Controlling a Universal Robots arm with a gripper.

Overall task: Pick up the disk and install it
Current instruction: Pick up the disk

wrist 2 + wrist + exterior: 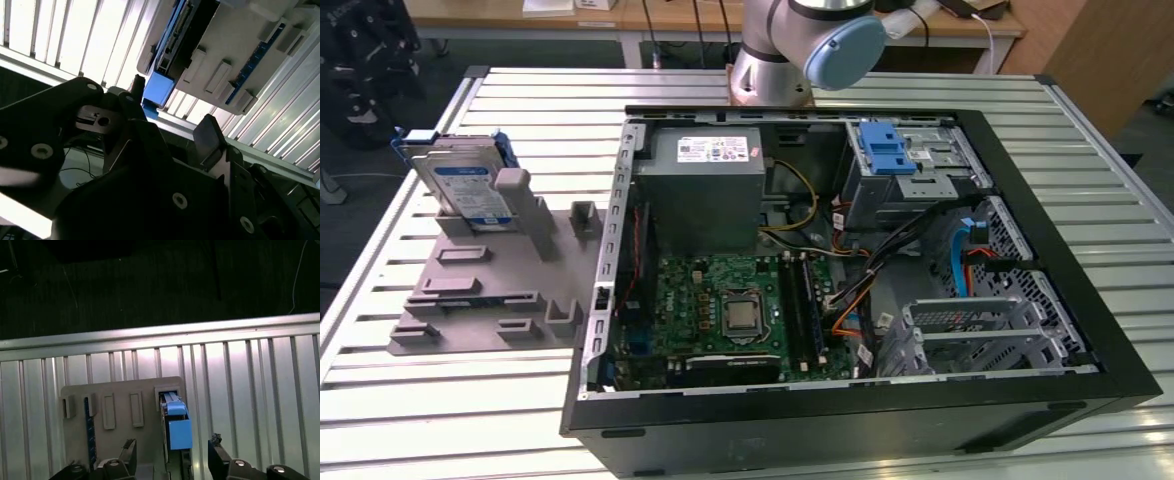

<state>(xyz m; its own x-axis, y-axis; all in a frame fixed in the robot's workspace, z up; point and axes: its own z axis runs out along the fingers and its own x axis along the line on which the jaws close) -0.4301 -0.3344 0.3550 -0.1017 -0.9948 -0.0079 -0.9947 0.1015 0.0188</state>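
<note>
While my gripper (pixel 171 452) hangs spread apart and empty above the grey plastic holder (pixel 120 390), the silver blue-framed disk (pixel 177 427) stands on edge in that holder's end slot, untouched. I judge this the approach to the pick; a grasp calls for lining my jaws across its flat faces.

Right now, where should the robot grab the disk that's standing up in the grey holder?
Probably by its upper edge, coming straight down from above. The disk stands on edge in the grey holder, so its bottom is tucked in and its top is free. The open gripper could pinch its two flat faces.
</note>
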